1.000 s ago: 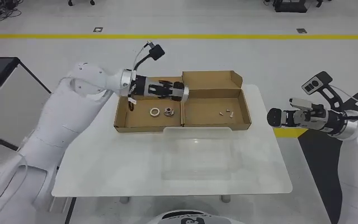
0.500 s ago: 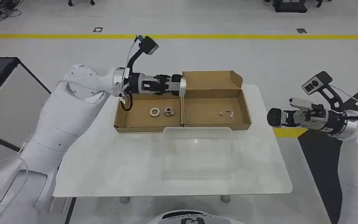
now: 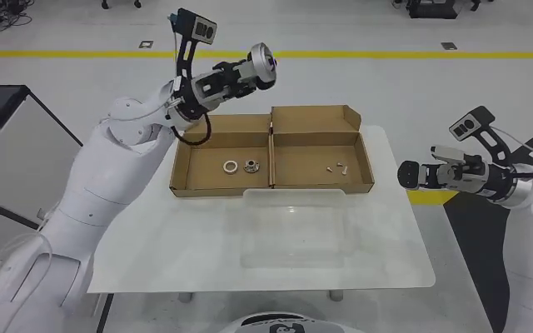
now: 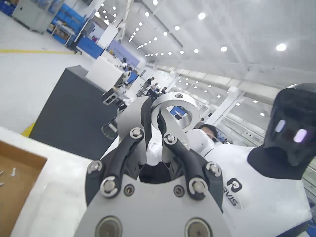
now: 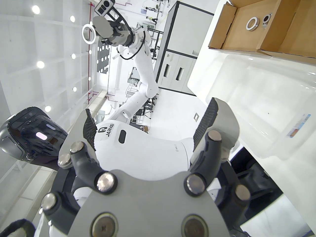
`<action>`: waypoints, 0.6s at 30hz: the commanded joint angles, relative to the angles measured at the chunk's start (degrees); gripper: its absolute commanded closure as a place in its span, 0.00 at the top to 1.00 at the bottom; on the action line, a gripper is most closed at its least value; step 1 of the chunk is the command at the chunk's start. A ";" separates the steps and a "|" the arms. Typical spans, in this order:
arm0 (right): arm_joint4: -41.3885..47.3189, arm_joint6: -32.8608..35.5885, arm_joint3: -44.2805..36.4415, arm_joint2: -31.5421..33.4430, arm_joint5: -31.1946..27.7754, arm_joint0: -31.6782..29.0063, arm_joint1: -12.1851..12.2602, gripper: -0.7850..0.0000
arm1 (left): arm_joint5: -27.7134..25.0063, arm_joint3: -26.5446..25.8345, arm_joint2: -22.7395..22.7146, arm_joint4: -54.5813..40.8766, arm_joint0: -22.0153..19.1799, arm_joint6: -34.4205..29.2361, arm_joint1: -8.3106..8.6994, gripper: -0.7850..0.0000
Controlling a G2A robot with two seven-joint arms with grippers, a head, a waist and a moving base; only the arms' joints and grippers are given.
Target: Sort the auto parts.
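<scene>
My left gripper [image 4: 154,118] is shut on a silver metal ring [image 4: 181,114], pinching its rim, and is raised high above the far edge of the cardboard box [image 3: 221,183]; the ring [image 3: 263,60] and the left gripper [image 3: 252,71] point upward. Another ring [image 3: 229,166] and a dark round part [image 3: 250,166] lie in the box's left compartment. Small white screws [image 3: 336,166] lie in the right compartment. My right gripper [image 5: 150,122] is open and empty, held off the table's right side [image 3: 408,175].
A clear plastic bin [image 3: 293,229] stands in front of the box on the white table [image 3: 391,258]. A light grey cabinet [image 3: 21,125] stands left of the table. In the right wrist view the box [image 5: 276,43] and bin [image 5: 266,114] lie beside the gripper.
The left arm has lifted from well above the box to still higher, tilting its gripper upward with the ring. The right arm has stayed still.
</scene>
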 commanded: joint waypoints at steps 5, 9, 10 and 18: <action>0.00 0.00 0.00 0.00 0.00 0.00 0.00 1.00 | -4.05 -0.91 -0.61 -10.84 0.66 -0.57 -1.48 0.00; 0.00 0.00 0.00 0.00 0.00 0.00 0.00 1.00 | -5.79 -0.73 -1.19 -16.27 1.04 -5.27 -2.26 0.00; 0.00 0.00 0.00 0.00 0.00 0.00 0.00 1.00 | -6.02 -0.96 -1.20 -17.31 1.19 -6.50 -2.45 0.00; 0.00 0.00 0.00 0.00 0.00 0.00 0.00 1.00 | -7.81 -2.13 -2.44 -22.78 3.47 -13.66 -3.66 0.00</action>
